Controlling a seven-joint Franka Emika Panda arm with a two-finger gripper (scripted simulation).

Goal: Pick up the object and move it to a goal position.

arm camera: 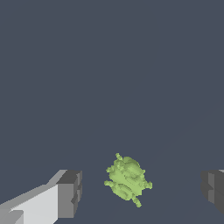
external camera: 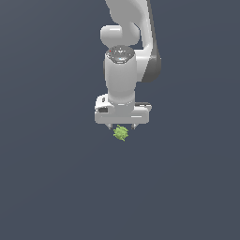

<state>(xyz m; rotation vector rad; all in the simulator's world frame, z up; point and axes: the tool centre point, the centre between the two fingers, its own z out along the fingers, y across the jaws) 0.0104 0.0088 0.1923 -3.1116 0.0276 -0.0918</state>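
the tool (external camera: 122,126) hangs spread wide right above the object (external camera: 121,133), which lies on the bench (external camera: 56,187) between its fingers (arm camera: 69,194), apparently lined up for closing on it.

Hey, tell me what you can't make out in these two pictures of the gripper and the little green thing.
- Goal position: no marker in either view.
- Object height above the floor: no shadow or contact cue.
- Gripper fingers: mostly cut off at the wrist view's edges.
- Arm base: cut off by the exterior view's top edge.
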